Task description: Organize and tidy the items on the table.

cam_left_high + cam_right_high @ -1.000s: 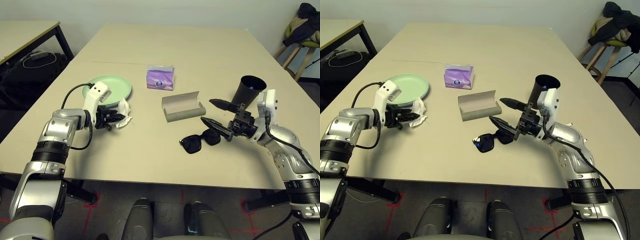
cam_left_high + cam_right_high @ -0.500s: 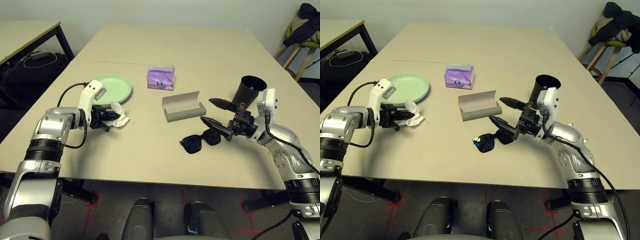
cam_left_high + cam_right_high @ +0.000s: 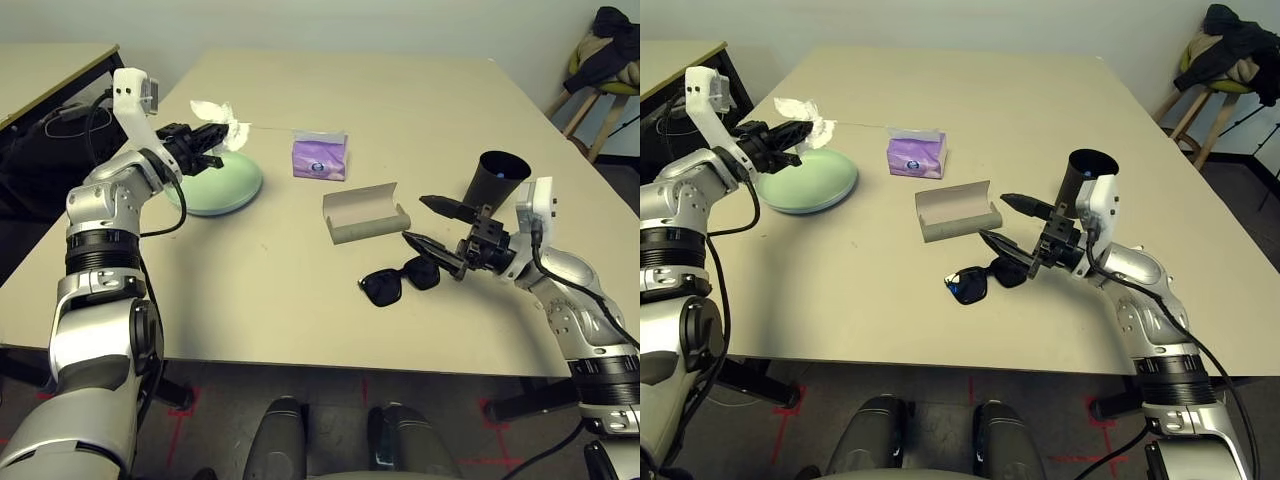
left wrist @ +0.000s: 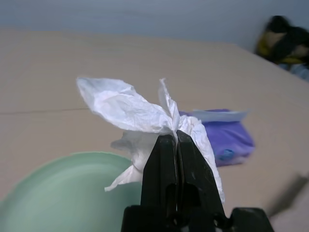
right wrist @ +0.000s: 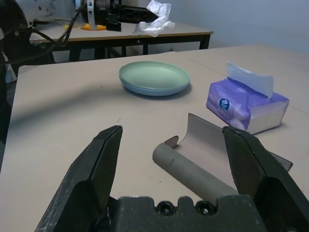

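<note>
Left gripper (image 3: 222, 133) has lifted the crumpled tissue (image 3: 218, 114) off the table, jaws clamped on it, now above the green plate (image 3: 215, 186). Right gripper (image 3: 430, 224) idles wide open, empty. Disposal likely next.

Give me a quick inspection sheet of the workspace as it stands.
Surface: table, beige, dry.
Job's things: tissue held in the air above green plate; tissue pack, open glasses case, sunglasses, black cup on the table.
Clutter: nothing seen.
Grippers: left gripper shut on tissue; right gripper open, above sunglasses.
Cables: black, along both wrists.
Surroundings: side table, stool.
</note>
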{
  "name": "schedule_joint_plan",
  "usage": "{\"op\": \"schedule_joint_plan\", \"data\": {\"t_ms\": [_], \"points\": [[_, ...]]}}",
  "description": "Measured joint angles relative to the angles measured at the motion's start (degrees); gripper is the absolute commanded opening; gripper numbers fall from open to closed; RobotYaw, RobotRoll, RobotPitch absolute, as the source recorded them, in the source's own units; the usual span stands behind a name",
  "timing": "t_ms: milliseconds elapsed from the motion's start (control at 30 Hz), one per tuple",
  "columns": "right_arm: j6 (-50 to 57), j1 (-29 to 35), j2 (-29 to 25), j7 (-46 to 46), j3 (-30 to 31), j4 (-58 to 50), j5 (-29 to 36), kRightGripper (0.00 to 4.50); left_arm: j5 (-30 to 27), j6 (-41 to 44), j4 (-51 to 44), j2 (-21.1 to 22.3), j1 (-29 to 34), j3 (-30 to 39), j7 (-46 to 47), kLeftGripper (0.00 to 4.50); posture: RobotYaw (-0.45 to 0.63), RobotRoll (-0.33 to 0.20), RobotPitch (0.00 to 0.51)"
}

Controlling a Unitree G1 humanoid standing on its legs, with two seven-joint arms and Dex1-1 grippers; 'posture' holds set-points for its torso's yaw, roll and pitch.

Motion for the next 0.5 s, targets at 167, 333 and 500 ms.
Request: {"op": "schedule_joint_plan", "data": {"t_ms": [167, 333, 500], "points": [[0.0, 0.0, 0.0, 0.0, 0.0, -0.2, -0.2, 4.5, 3.6, -8.2, 8.9, 0.1, -3.9, -0.8, 6.0, 0.04, 0.15, 0.0, 0.029], [0.0, 0.0, 0.0, 0.0, 0.0, -0.4, -0.2, 4.5, 4.5, -11.7, 12.9, 0.1, -4.8, -0.8, 7.3, 0.04, 0.15, 0.0, 0.032], [0.0, 0.0, 0.0, 0.0, 0.0, -0.5, -0.3, 4.5, 5.2, -13.2, 14.9, 0.1, -5.9, -0.8, 7.8, 0.04, 0.15, 0.0, 0.034]]}}
